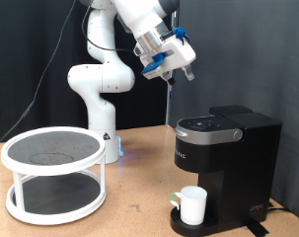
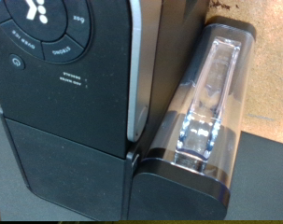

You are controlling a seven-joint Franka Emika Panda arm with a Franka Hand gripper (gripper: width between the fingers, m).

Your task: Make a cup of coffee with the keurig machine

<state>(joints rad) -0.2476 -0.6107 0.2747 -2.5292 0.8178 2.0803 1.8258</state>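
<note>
Here the gripper (image 1: pixel 182 65) hovers above the keurig machine (image 1: pixel 228 168), fingers apparently empty, spread wide open; the cup (image 1: pixel 193 204) sits on the drip base. Descend squarely onto the top buttons.

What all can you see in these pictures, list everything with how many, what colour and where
keurig machine: one, black with a silver-rimmed top panel, on the table at the exterior view's right.
cup: one, white, on the machine's drip base.
water tank: one, clear, on the machine's side, wrist view.
two-tier rack: one, white with dark shelves, exterior view's left.
table: one, wooden, under everything.
robot arm: one, white.
gripper: one, above the machine, holding nothing visible.
</note>
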